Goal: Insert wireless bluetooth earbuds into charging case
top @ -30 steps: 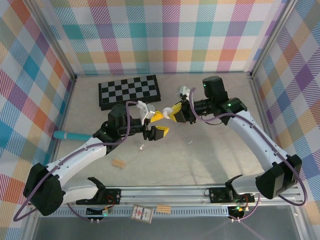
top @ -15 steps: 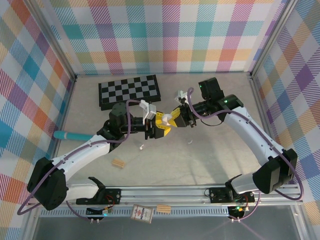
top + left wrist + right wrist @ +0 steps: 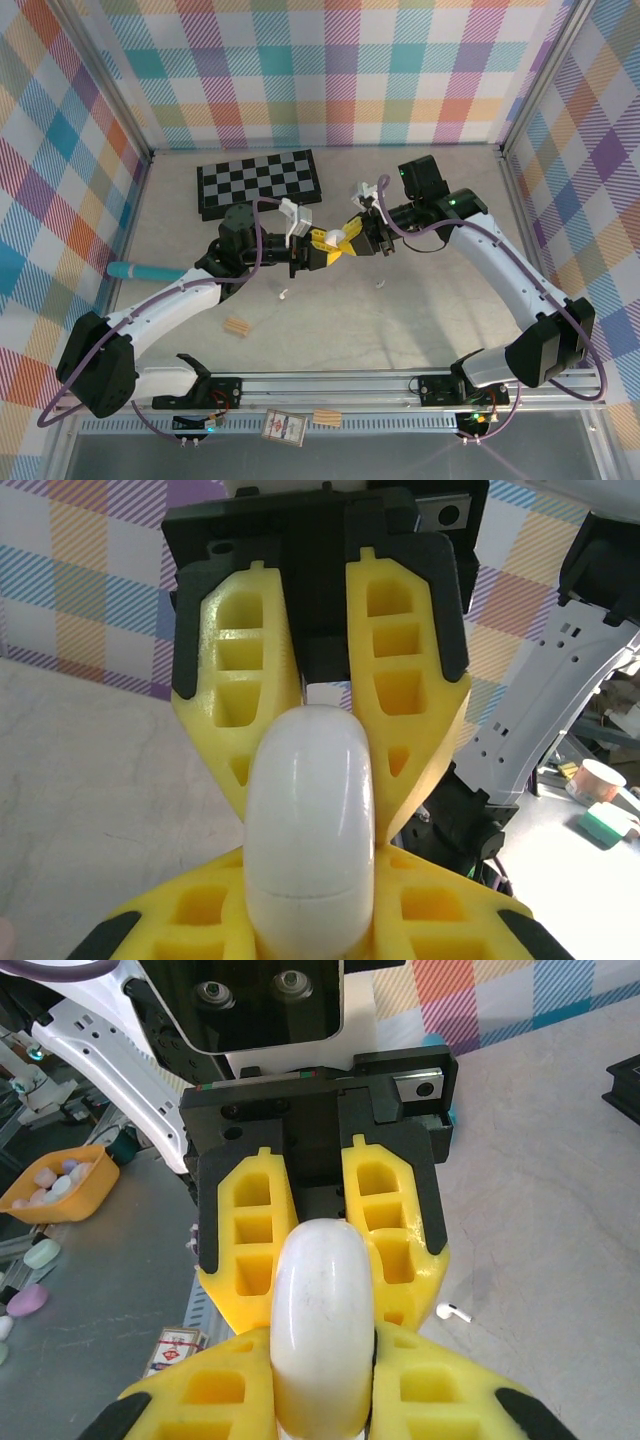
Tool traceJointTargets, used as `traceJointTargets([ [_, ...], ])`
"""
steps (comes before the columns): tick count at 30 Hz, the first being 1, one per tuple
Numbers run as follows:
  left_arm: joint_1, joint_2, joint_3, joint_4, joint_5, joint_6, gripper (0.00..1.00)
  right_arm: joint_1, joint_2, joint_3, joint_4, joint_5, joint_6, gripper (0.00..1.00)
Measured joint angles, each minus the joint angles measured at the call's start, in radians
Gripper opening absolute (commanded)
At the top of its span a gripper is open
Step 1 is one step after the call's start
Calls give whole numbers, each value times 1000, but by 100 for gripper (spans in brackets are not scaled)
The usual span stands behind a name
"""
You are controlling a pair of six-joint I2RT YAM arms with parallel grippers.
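Case-opening step, apparently. Pinching smooth white pebble-shaped plastic charging case (image 3: 310, 820) mid-air with both left claw (image 3: 319, 254) and right claw (image 3: 350, 238). Tiny white stemmed earbuds (image 3: 283, 294) loose on beige bench (image 3: 400, 330) below. Next: prying lid, steady counter-hold.

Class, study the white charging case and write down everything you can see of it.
The charging case is a smooth, glossy white plastic pebble with rounded ends and a thin seam across it. Its lid looks shut. It is held in the air, clamped from opposite ends by the left gripper and the right gripper. Nothing else touches it.
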Motion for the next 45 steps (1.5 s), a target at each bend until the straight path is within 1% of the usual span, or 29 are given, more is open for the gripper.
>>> traceJointTargets([
  [6, 5, 0, 0, 24, -6, 9, 13, 0, -5, -1, 45, 9, 65, 30],
  [7, 5, 0, 0, 26, -9, 15, 13, 0, -7, -1, 52, 14, 75, 32],
  [9, 5, 0, 0, 29, -13, 31, 14, 0, -9, -1, 61, 19, 94, 39],
  [13, 5, -1, -15, 50, -38, 92, 16, 4, -15, -5, 78, 32, 138, 47],
  [15, 5, -5, -42, 84, -53, 130, 17, 10, -17, -6, 85, 45, 158, 49],
  [19, -3, -20, -116, 138, -39, 185, 19, 6, -24, -6, 156, 121, 204, 55],
  [22, -4, -20, -129, 167, -29, 204, 19, 6, -35, -6, 198, 195, 233, 59],
  [25, -8, -20, -129, 211, -25, 210, 19, 6, -55, -11, 229, 235, 247, 67],
  [28, -8, -20, -134, 251, -23, 213, 19, 6, -83, -29, 259, 242, 261, 74],
  [31, -8, -20, -140, 262, -26, 214, 18, 5, -114, -56, 280, 231, 254, 85],
  [34, -8, -20, -140, 265, -27, 214, 18, 18, -153, -106, 282, 222, 206, 90],
  [37, -8, -20, -140, 265, -27, 214, 18, 69, -171, -138, 269, 248, 156, 91],
  [40, -8, -20, -140, 265, -27, 214, 18, 102, -171, -152, 267, 282, 140, 90],
  [45, -8, -20, -140, 265, -31, 217, 18, 100, -171, -159, 303, 380, 165, 89],
])
